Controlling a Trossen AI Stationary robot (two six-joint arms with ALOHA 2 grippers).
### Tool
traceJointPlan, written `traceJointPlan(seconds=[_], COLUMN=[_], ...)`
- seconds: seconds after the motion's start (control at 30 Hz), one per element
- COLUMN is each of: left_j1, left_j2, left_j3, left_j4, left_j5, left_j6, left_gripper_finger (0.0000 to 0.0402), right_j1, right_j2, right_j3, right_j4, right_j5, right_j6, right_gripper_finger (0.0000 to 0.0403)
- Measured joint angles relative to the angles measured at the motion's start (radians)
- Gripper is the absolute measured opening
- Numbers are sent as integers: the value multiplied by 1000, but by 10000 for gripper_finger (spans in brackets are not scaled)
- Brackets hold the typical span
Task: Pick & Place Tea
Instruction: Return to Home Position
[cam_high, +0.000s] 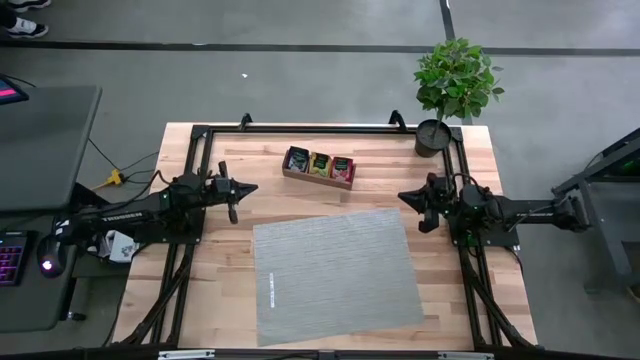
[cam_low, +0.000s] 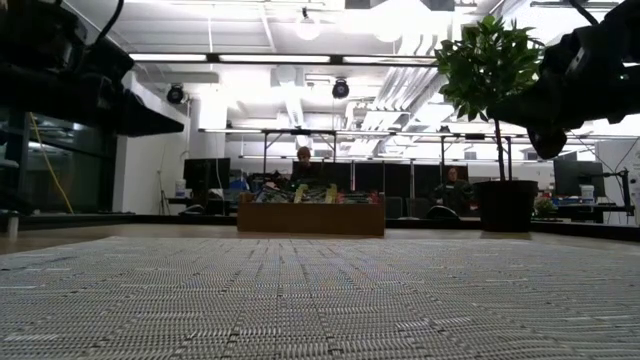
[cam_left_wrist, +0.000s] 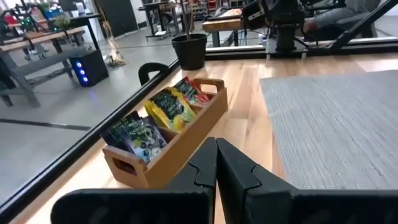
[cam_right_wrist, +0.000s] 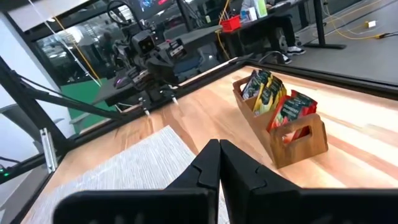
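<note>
Grey woven mat (cam_low: 320, 300) spreads across the foreground of the low view. It lies on the wooden surface (cam_high: 225, 300) between the two arms.

Beyond the mat's far edge, and apart from it, stands the wooden tray (cam_left_wrist: 180, 140), a long box with three compartments and a cut-out handle at each end. All the tea in view is inside it, with the sachets standing on edge and leaning a little. The black sachets (cam_left_wrist: 134, 134) are in the compartment nearest the left arm. The yellow-green sachets (cam_left_wrist: 168, 107) are in the middle one. The red sachets (cam_left_wrist: 196, 90) are at the end nearest the right arm.

A potted plant (cam_high: 455, 80) stands at the far right corner of the surface, close behind the right arm and well apart from the tray. A black metal frame (cam_high: 320, 128) runs along the far edge. In the room beyond, two people (cam_low: 303, 160) sit at desks.

The left pincer (cam_left_wrist: 216, 149) hangs above bare wood to the left of the mat, pointing toward the tray, with its fingers pressed together and nothing between them. The right pincer (cam_right_wrist: 219, 149) faces it from the opposite side, near the plant, likewise closed and gripping nothing.
</note>
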Motion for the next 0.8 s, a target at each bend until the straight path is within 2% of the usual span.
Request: traceJointPlan(seconds=[0.23,0.8], left_j1=[0,0], left_j2=[0,0], left_j3=[0,0], left_j4=[-1,-24], left_j5=[-14,-16], left_j6=[51,52], left_gripper_finger=[1,1], right_j1=[0,0], right_j2=[0,0], right_j3=[0,0], right_j4=[0,0], right_j5=[-7,-7], right_j6=[0,0], right_gripper_finger=[7,11])
